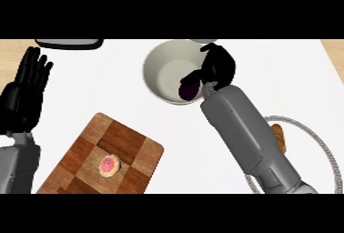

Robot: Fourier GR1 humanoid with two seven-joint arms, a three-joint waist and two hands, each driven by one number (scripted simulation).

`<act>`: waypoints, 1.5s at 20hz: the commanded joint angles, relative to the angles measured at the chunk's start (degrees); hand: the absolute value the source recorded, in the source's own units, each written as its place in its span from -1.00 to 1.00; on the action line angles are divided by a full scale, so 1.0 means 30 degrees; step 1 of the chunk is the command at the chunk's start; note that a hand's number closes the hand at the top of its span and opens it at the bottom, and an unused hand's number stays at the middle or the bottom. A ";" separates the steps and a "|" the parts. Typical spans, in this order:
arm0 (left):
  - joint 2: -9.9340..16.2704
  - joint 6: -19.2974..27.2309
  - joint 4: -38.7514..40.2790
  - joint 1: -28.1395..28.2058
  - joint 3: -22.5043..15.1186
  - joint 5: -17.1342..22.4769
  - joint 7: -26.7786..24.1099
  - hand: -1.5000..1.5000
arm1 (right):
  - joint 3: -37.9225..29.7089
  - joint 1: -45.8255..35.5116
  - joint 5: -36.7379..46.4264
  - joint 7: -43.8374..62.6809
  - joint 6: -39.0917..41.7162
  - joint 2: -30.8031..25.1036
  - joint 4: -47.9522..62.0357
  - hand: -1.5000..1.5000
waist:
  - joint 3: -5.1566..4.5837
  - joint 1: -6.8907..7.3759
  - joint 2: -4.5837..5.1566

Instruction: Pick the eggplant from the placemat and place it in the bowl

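Purple eggplant (pixel 189 86) sits inside the cream bowl (pixel 161 68), with the right hand (pixel 218 66) curled around it above the bowl's right side. Left hand (pixel 27 86) rests at the left edge, fingers straight and up. Wooden board (pixel 128 145) carries a pink donut (pixel 108 165).

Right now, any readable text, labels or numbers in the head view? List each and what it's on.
None readable.
Wooden board: only a round pink patch, no letters.
Bowl: plain.
Eggplant under the right hand: no label.
Left hand, open at the left edge: no marking.
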 commanded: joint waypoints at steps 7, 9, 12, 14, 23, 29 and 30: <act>0.0272 0.0170 -0.0616 -0.0044 0.0008 -0.0080 0.0954 0.00 | -0.0137 -0.0212 0.0035 -0.2111 -1.0068 0.0090 0.1859 -1.00 | 0.0009 -0.0279 -0.0169; 0.0534 -0.0143 0.0228 0.0086 0.0684 0.0257 0.0053 0.00 | -0.0441 0.0680 0.0475 -0.2945 -1.1796 0.0090 0.1481 -1.00 | -0.0005 -0.0603 -0.0148; 0.0705 -0.0416 -0.0493 0.1339 0.1000 0.0545 0.0187 0.00 | -0.1217 0.1320 0.1101 -0.2155 -1.1835 -0.0570 0.0300 -1.00 | -0.0006 -0.0939 -0.0355; -0.0104 0.0547 -0.0357 0.1221 0.0382 -0.0369 -0.0258 0.00 | -0.1058 0.3097 0.1826 -0.1531 -1.2231 -0.0348 -0.1415 -1.00 | -0.0010 -0.1437 -0.0460; 0.1162 -0.0064 -0.0389 0.0343 0.1404 0.0624 0.1263 0.00 | -0.0977 1.1342 -0.0458 -0.4001 -1.1097 -0.2449 -1.1675 -1.00 | 0.0004 -0.1594 -0.0446; 0.0102 0.0005 -0.0116 0.1750 0.0893 -0.0056 -0.0905 0.00 | -0.0324 1.7906 -0.4562 -0.6810 -1.0931 -0.4751 -1.7377 -1.00 | 0.0009 -0.1460 -0.0356; 0.0111 0.0531 -0.1761 0.1250 0.0527 0.0013 0.1186 0.00 | -0.1268 1.7861 -0.4226 -0.5543 -0.9701 -0.5640 -1.9002 -1.00 | 0.0004 -0.1401 -0.0404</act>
